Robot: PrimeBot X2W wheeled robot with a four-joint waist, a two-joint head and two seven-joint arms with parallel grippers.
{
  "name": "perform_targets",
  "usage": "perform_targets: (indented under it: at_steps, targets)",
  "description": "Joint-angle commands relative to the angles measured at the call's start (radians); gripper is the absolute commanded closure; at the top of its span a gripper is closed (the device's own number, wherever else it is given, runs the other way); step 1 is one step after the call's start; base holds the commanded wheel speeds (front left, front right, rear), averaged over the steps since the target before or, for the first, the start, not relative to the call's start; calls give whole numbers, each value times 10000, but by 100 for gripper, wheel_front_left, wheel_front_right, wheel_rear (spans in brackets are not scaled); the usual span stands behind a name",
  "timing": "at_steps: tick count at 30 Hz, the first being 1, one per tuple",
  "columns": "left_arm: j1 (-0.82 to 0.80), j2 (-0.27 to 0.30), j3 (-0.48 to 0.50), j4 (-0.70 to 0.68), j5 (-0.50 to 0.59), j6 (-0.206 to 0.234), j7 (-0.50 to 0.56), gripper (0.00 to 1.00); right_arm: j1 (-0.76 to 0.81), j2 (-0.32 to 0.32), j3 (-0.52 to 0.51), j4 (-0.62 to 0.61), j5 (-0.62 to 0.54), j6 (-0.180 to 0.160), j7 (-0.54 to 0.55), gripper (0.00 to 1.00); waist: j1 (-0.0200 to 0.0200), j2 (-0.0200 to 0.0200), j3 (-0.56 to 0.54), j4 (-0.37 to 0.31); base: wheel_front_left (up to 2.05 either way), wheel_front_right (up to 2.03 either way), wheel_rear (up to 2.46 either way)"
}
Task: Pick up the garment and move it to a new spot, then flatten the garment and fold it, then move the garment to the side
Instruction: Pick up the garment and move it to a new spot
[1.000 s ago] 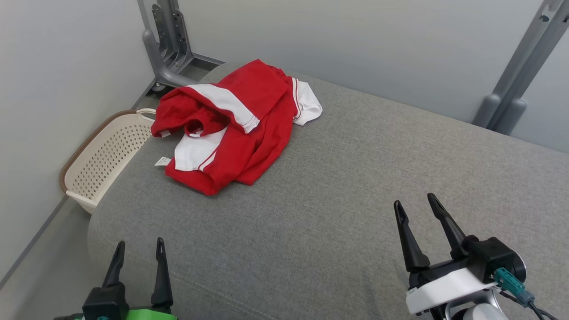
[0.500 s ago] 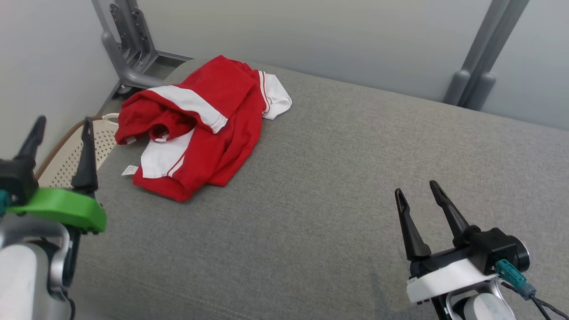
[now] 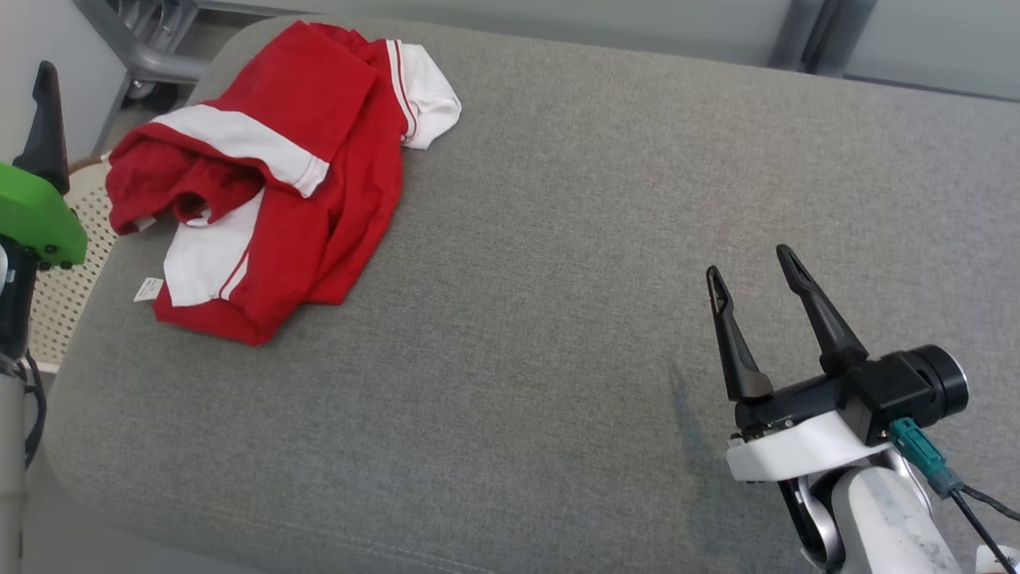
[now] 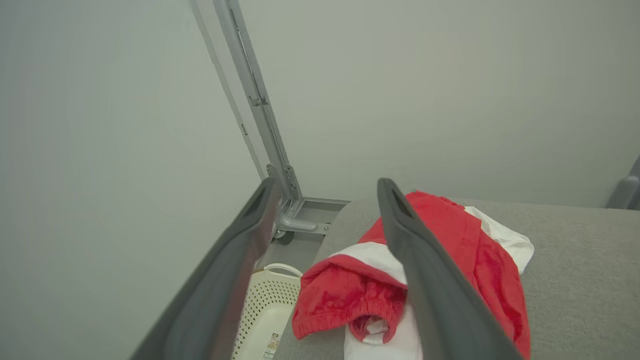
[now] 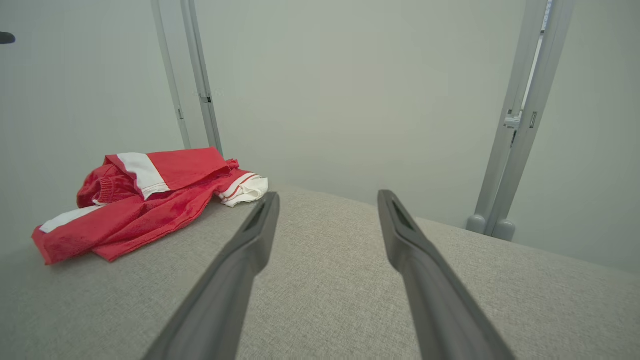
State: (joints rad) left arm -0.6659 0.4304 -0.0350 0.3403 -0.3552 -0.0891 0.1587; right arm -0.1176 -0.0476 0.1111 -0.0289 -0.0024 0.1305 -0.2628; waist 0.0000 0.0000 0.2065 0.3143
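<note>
The red and white garment (image 3: 271, 191) lay crumpled in a heap at the far left corner of the padded grey bench (image 3: 558, 279), with a small label (image 3: 148, 288) poking out at its near edge. Nothing had hold of it. The left claw (image 4: 327, 184) hung off the bench's left side above the cream basket (image 4: 265, 310), fingers spread wide and aimed at the heap, which I took as lining up for the first pick. The right claw (image 3: 749, 265) hovered over bare cushion well apart from the cloth, fingers likewise spread and holding nothing, probably waiting its turn. From the head's angle the left claw was cut off at the view's edge. The folds hid how the garment was layered, and I couldn't tell front from back.
</note>
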Motion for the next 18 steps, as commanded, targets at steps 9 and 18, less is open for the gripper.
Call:
perform_targets:
  at_steps: [9, 18]
  targets:
    - [-1590, 394, -526, 2622, 91, -216, 673, 0, -700, -49, 33, -228, -429, 4, -37, 0, 0, 0, 2050, -1001, 0, 0, 0]
    - [-2285, 60, 41, 4222, -824, -186, 750, 0, -811, -46, -29, -462, -600, 4, -37, 0, 0, 0, 2804, -1525, 0, 0, 0]
